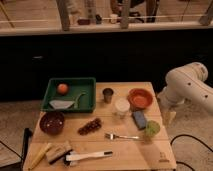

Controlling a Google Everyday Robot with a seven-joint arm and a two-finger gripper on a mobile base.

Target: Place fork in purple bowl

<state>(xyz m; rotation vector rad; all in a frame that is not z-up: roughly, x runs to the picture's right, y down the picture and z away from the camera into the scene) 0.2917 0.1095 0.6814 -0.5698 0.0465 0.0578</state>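
The slim silver fork [121,136] lies flat on the wooden table [125,155], right of centre, tines to the left. The dark maroon-purple bowl [52,122] sits at the table's left side, well apart from the fork. My white arm [187,85] reaches in from the right; my gripper [167,117] hangs off the table's right edge, right of the fork and level with the blue object.
A green tray [90,82] at the back left holds an orange ball [62,88] and a pale-bladed utensil. An orange-red bowl [139,97], metal cup [108,94], white cup [122,106], blue object [139,119], green item [152,129], dark grapes [90,126] and a white-handled tool [90,156] stand around the fork.
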